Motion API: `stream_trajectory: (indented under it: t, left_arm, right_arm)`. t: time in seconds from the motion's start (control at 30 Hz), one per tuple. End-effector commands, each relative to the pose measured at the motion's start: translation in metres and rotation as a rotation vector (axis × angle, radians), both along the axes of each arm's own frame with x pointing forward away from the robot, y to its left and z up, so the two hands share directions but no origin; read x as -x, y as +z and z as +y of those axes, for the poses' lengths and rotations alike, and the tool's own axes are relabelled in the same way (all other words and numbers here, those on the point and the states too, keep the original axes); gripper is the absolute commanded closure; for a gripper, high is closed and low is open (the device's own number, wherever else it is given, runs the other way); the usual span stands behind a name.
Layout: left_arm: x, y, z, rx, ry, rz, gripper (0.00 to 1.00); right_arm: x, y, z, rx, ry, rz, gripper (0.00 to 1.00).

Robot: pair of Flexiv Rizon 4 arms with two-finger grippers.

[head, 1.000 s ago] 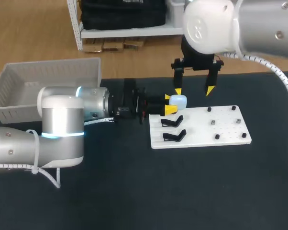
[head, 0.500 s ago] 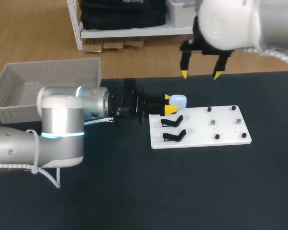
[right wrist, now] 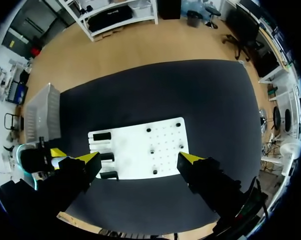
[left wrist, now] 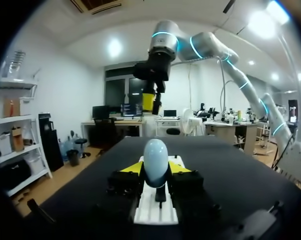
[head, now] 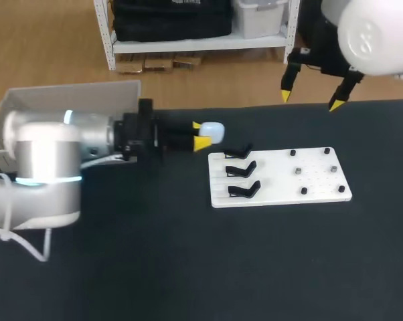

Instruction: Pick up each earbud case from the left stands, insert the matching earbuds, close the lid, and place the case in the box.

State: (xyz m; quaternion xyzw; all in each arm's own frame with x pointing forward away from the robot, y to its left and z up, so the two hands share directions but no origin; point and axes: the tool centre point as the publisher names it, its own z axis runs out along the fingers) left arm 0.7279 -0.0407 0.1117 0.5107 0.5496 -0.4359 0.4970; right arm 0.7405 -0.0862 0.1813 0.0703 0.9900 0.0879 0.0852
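Observation:
A pale blue earbud case point(head: 212, 131) with its lid down is held by my left gripper point(head: 201, 134), whose fingers press it from two sides, above the dark table just left of the white board point(head: 280, 175). In the left wrist view the case point(left wrist: 155, 161) stands upright between the yellow fingertips point(left wrist: 128, 169) over the board's near end point(left wrist: 155, 212). Three black stands point(head: 242, 171) line the board's left side, all bare. My right gripper point(head: 310, 100) hangs open high over the table's far edge. In its wrist view it point(right wrist: 140, 160) looks down on the board point(right wrist: 140, 145).
A white basket point(head: 67, 100) stands at the table's back left, behind my left arm, and it point(right wrist: 40, 112) also shows in the right wrist view. Several small dark pegs point(head: 298, 171) dot the board's right half. My right gripper point(left wrist: 150, 100) hangs ahead in the left wrist view.
My left gripper has drawn back to the left with the case, off the board's corner. My right gripper rose and moved back and right, its fingers spreading wider.

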Motion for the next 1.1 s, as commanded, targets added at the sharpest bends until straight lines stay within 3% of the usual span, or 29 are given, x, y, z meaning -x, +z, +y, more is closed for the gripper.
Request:
stream_trajectory:
  t: [0.03,0.3,0.43,0.6,0.8,0.97,1.1]
  left_arm:
    - [0.008,0.022,0.054,-0.06,0.165,-0.03,1.0]
    - [-0.027,0.052,0.118,-0.163,0.313,-0.081,1.0]
    - [-0.047,0.058,0.151,-0.209,0.381,-0.055,1.0]
    - [-0.07,0.048,0.189,-0.316,0.471,-0.004,1.0]
    - [-0.094,0.034,0.218,-0.339,0.575,0.08,1.0]
    - [-0.109,0.01,0.24,-0.382,0.643,0.165,1.0]
    - [-0.113,0.004,0.248,-0.379,0.659,0.178,1.0]
  right_arm:
    - [0.005,-0.001,-0.001,0.008,-0.016,-0.069,0.0]
    - [0.005,-0.001,-0.001,0.008,-0.016,-0.069,0.0]
    - [0.005,-0.001,-0.001,0.008,-0.016,-0.069,0.0]
    - [0.005,-0.001,-0.001,0.008,-0.016,-0.069,0.0]
    - [0.005,-0.001,-0.001,0.008,-0.016,-0.069,0.0]
    - [0.005,-0.001,-0.001,0.008,-0.016,-0.069,0.0]
    - [0.005,-0.001,-0.001,0.008,-0.016,-0.069,0.0]
